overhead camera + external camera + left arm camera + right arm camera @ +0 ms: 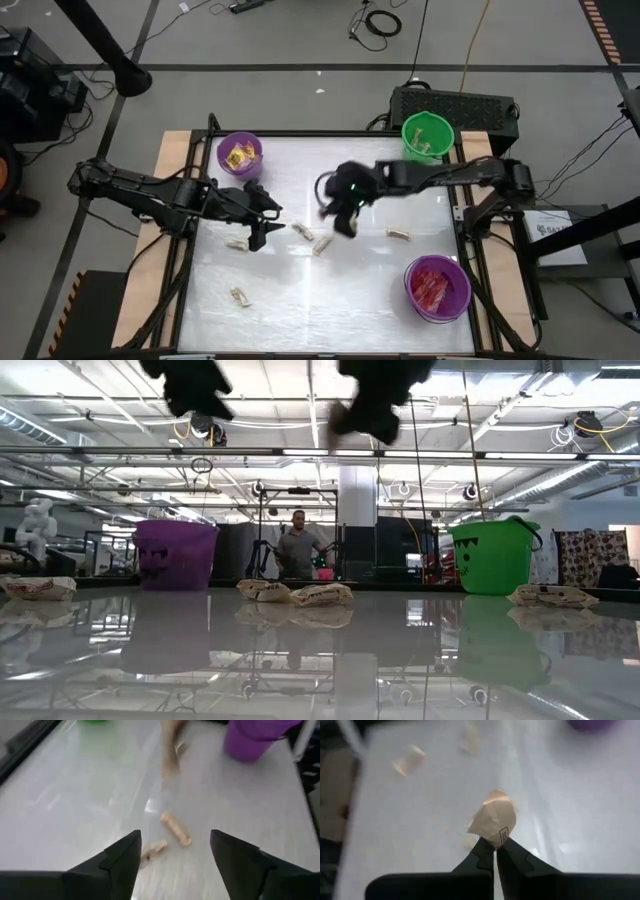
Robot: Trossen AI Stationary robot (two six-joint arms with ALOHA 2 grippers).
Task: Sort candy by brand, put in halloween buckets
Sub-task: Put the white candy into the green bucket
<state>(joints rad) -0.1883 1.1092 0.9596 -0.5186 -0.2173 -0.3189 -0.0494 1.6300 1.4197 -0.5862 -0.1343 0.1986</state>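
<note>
The right tool (495, 847) is closed on a small tan wrapped candy (495, 817), held above the white table (330, 290). It should travel high to the bright green plastic bucket (427, 135) behind it and release only over the rim. The left tool (175, 855) hangs open above two tan pieces (175, 827).

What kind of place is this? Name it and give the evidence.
Probably a robotics lab or workshop, not a home. The low view shows open ceiling rails with hanging cables and a person standing among equipment racks. The high view shows the table on a bare floor strewn with cables.
</note>
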